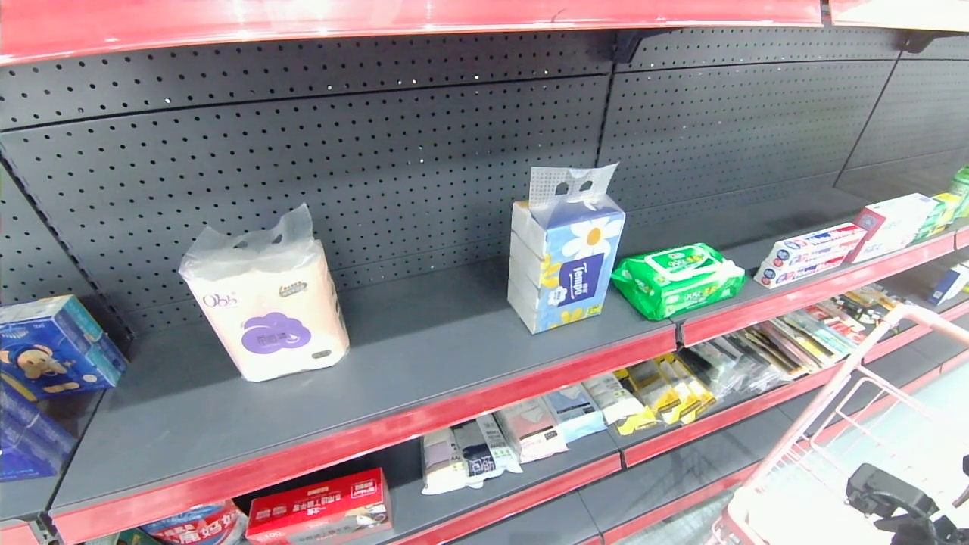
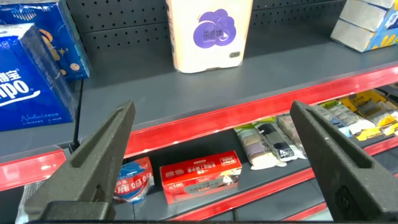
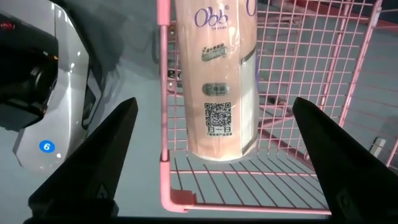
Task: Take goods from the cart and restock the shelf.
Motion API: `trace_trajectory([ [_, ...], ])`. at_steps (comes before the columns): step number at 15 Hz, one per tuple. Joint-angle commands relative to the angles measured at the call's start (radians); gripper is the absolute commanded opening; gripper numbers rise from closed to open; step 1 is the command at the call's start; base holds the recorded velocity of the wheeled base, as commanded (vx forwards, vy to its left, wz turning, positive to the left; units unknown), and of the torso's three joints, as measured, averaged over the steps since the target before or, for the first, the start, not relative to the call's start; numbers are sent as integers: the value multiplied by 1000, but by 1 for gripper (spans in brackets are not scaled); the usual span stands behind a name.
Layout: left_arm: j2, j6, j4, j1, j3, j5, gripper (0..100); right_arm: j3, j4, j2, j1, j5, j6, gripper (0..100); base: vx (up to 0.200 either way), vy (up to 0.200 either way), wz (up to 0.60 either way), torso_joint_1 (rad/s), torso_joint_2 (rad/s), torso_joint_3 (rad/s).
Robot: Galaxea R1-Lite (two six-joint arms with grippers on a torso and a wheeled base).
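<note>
Right wrist view: right gripper (image 3: pixel 214 101), fingers spread, over roll pack (image 3: pixel 216 62) nr cart (image 3: pixel 163 93) corner; could snag rim wire. Left gripper (image 2: pixel 211 104) spread too.

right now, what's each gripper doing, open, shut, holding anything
Left gripper: open, empty, facing the shelf.
Right gripper: open, empty, aimed at the paper roll pack in the cart.

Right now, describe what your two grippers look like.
The left gripper has two dark grey fingers. Each is a long wedge, broad at the base and narrowing to a blunt tip, with a rough, grainy matte surface. The right gripper looks the same: two dark wedge-shaped fingers with the same grainy finish.
</note>
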Motion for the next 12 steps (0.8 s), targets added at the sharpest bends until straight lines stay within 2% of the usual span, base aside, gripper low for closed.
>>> trace_trajectory([
  [1,0,0,0,0,0,0,100,-5,0,-3,7,-4,0,100,0,0,0,-85,193,100],
  [9,1,0,0,0,0,0,100,-9,0,-1,17,-9,0,100,0,0,0,-104,221,118],
  [12,0,0,0,0,0,0,100,-48,0,2,26,-10,0,100,0,0,0,-142,310,172],
])
